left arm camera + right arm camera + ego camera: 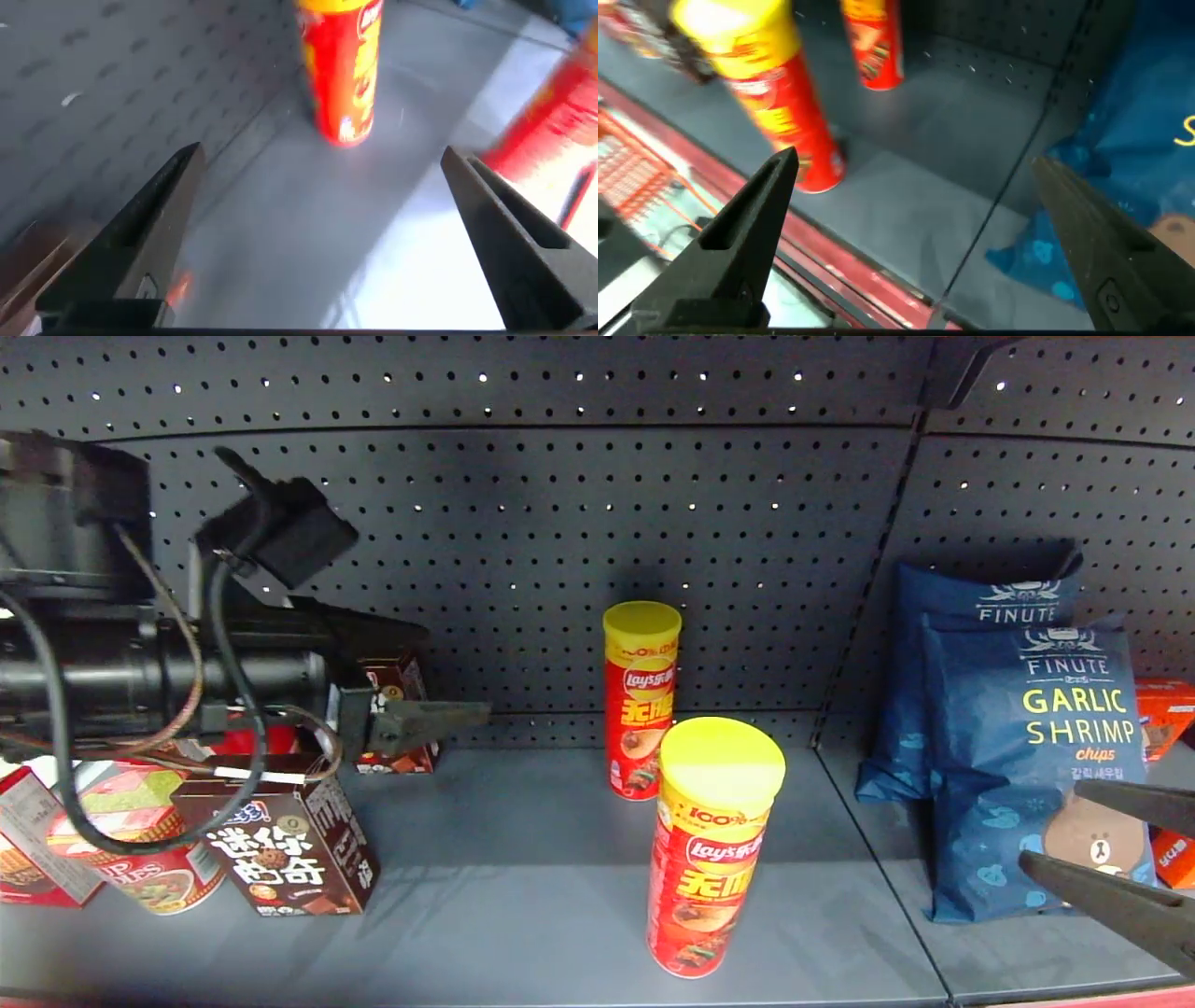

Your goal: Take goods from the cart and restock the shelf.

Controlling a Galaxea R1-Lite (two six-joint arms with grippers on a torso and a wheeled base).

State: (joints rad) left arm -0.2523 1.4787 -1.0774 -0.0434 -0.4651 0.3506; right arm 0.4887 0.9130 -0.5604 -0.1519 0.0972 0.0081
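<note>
- Left pincer (457, 672), head view: it reaches in from the left above the shelf (523, 859). Its fingers are set wide and nothing is between them. A brown box (299, 849) stands on the shelf below the arm, with a cup (140, 859) just beside it on the far left.
- Right pincer (1050, 826), head view: it enters at the lower right corner with its fingers wide apart and empty, in front of a blue bag (1027, 756).
- Front can (714, 845), head view: red body, yellow lid, upright near the shelf's front edge.
- Rear can (640, 700), head view: same type, upright close to the pegboard (560, 523). It stands behind the front can and slightly to its left, apart from it.
- Blue bag, head view: it stands in the neighbouring bay on the right, with a second bag (943, 644) behind it.
- Left wrist view: the left pincer (322, 154) is spread wide over the bare shelf (327, 243) and grips nothing. The rear can (341, 65) stands ahead of the fingertips, next to the pegboard (121, 84). The front can (551, 121) appears blurred past one finger.
- Right wrist view: the right pincer (913, 159) is spread wide and empty above the shelf (924, 205). The front can (761, 84) stands near the shelf's red front edge. The rear can (873, 42) stands farther back. The blue bag (1120, 187) lies beyond the other finger.
</note>
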